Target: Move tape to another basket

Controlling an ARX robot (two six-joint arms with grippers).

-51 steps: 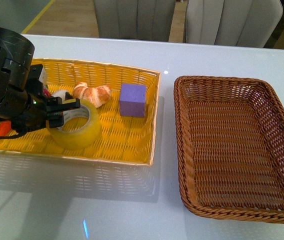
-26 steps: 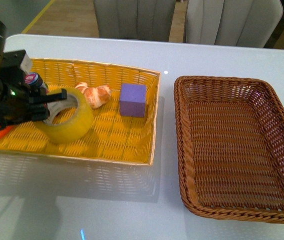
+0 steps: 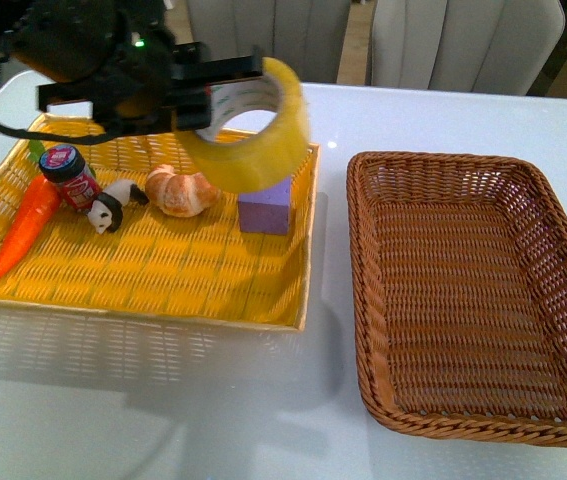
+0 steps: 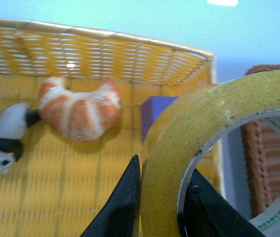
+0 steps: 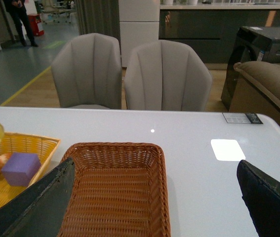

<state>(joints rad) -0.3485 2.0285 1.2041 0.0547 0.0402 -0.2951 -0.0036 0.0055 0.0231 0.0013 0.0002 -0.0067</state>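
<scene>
The tape (image 3: 268, 140), a wide yellow translucent roll, hangs in the air above the right end of the yellow tray, just over the purple cube (image 3: 266, 208). My left gripper (image 3: 218, 88) is shut on the roll's wall. In the left wrist view its black fingers clamp the tape (image 4: 219, 106) from inside and outside, with the left gripper (image 4: 162, 197) low in the picture. The brown wicker basket (image 3: 355, 260) stands empty to the right of the tray. My right gripper (image 5: 154, 197) is open short of the basket (image 5: 112, 146) and does not show in the front view.
The yellow tray (image 3: 263, 312) holds a croissant (image 3: 178, 192), a panda toy (image 3: 108, 210), a carrot (image 3: 25, 225) and a small red-labelled bottle (image 3: 71, 175). Two grey chairs (image 5: 125, 69) stand behind the white table.
My left gripper has lifted the tape out of the tray's left part and carried it up and to the right. The carrot, bottle and panda now show.
</scene>
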